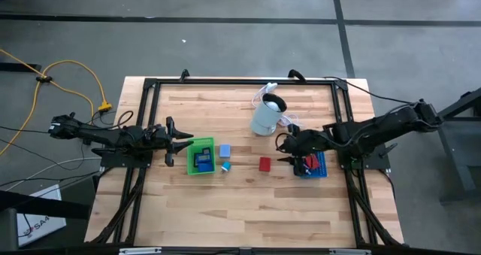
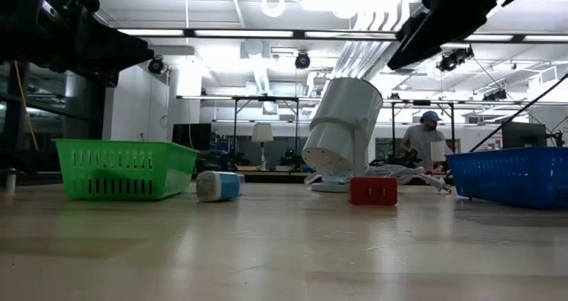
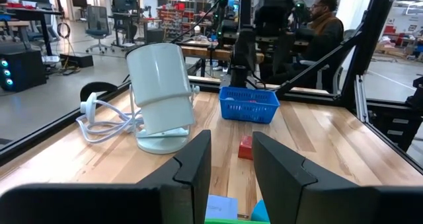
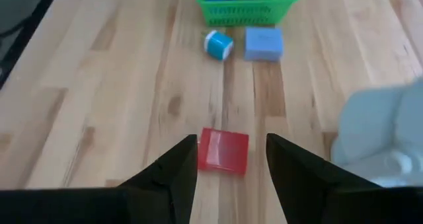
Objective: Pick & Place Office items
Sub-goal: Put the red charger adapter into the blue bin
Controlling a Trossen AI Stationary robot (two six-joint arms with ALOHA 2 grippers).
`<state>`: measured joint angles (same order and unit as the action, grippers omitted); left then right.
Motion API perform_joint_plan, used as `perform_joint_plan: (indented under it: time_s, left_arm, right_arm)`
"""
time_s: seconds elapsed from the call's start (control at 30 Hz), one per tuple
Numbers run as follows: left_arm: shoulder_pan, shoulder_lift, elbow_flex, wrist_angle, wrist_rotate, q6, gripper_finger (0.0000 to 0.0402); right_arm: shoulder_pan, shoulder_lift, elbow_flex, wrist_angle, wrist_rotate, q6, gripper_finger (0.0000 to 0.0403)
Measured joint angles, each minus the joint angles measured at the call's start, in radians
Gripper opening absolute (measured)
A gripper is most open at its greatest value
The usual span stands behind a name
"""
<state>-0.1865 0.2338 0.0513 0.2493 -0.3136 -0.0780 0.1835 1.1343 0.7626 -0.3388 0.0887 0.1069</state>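
A red block lies flat on the wooden table between the trays. My right gripper hovers above it, slanting down, open and empty. A pale blue block and a teal-and-white piece lie beside the green tray, which holds blue pieces. The blue tray holds red pieces. My left gripper waits level at the table's left, just beside the green tray, its fingers a little apart and empty.
A pale cylindrical appliance leans on its stand at the far middle, its white cord coiled beside it, close to my right gripper. A black frame borders the table. A person sits beyond the table's right side.
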Motion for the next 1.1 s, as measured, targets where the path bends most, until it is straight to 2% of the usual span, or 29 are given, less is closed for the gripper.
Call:
perform_joint_plan:
  time_s: [0.27, 0.57, 0.77, 0.97, 1.1]
  left_arm:
    - [0.000, 0.004, 0.000, 0.002, 0.000, 0.000, 0.0103]
    - [0.000, 0.004, 0.000, 0.002, 0.000, 0.000, 0.0103]
    - [0.000, 0.004, 0.000, 0.002, 0.000, 0.000, 0.0103]
    - [0.000, 0.004, 0.000, 0.002, 0.000, 0.000, 0.0103]
    - [0.000, 0.004, 0.000, 0.002, 0.000, 0.000, 0.0103]
  right_arm:
    - [-0.030, 0.157, 0.208, -0.138, -0.066, -0.195, 0.0166]
    - [-0.076, 0.351, 0.432, -0.194, -0.299, -0.481, 0.0166]
    - [-0.093, 0.417, 0.505, -0.189, -0.463, -0.714, 0.0166]
    - [-0.112, 0.453, 0.586, -0.181, -0.496, -0.737, 0.0166]
    - [-0.126, 0.479, 0.603, -0.185, -0.567, -0.775, 0.0166]
